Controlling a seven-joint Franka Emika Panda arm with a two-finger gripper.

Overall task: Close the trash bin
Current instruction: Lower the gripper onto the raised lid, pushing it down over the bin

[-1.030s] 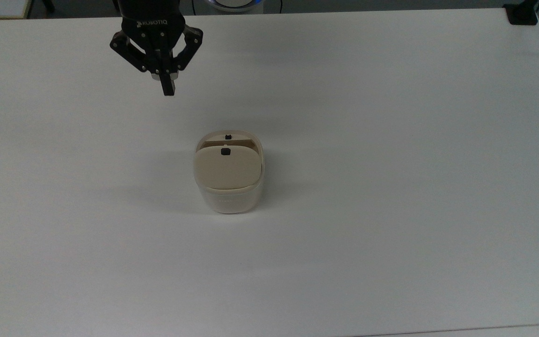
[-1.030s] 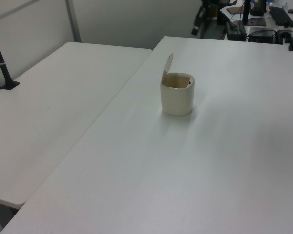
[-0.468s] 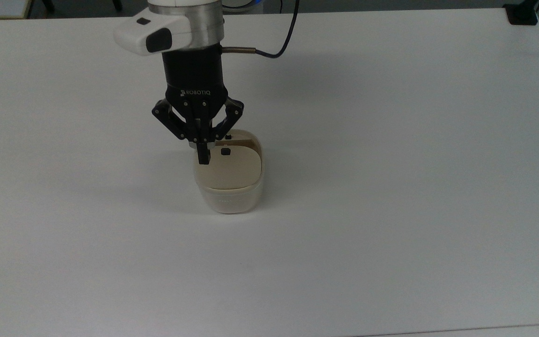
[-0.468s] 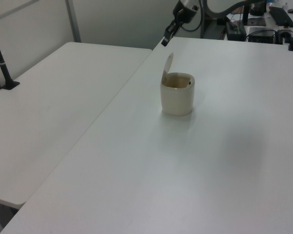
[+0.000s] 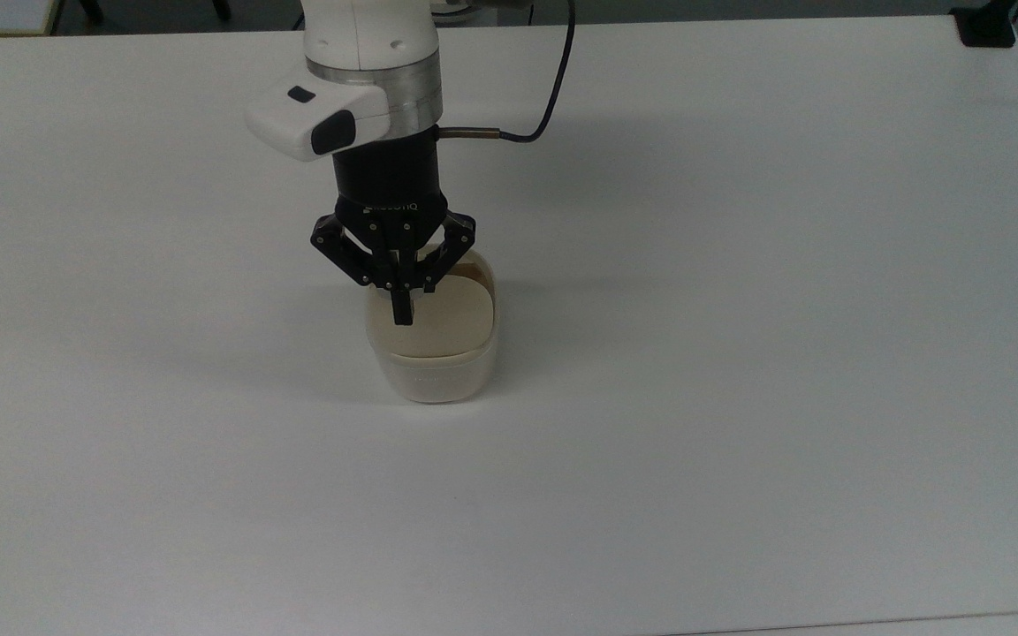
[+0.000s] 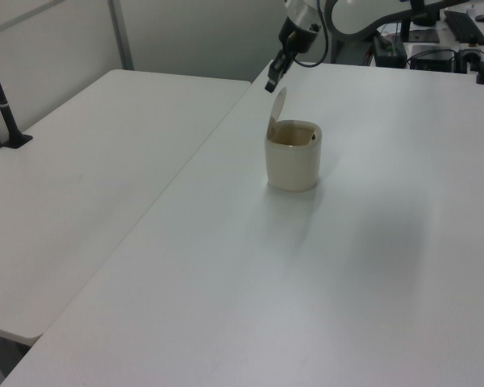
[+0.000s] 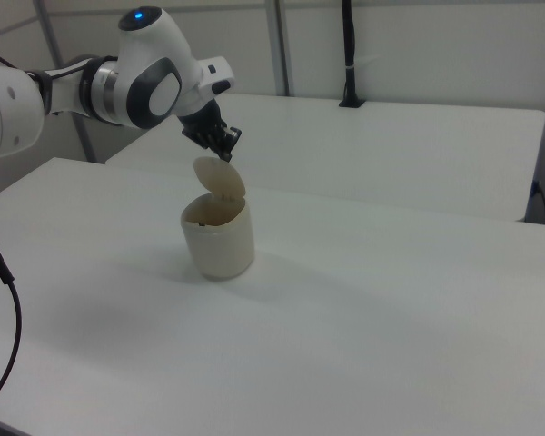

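Small cream-white rounded-square plastic trash bin (image 5: 432,367) sits mid white tabletop (image 5: 739,353), directly below the gripper (image 5: 402,316). Its beige hinged lid (image 7: 220,179) stands up near vertical, not yet down.

Key relation: in the left view the gripper (image 6: 270,83) is just above and slightly behind the lid's top edge (image 6: 277,105), on the lid's outer face, the side away from the bin's opening. In the right view the gripper (image 7: 227,151) hangs just above the lid's top edge too. Touching or just clear: can't tell. The hinge is on the bin's rim below the gripper; the open mouth (image 6: 294,135) lies beyond the lid, toward the left view's right.

Gripper: black two-finger, fingers pressed together to a single tip, holding nothing. Pointing down at the lid.

Judgement: next move is a push, not a grasp. Tip goes against the lid's top edge and drives it over the opening and down. Risk: light bin may slide or tip if the push goes sideways rather than downward.
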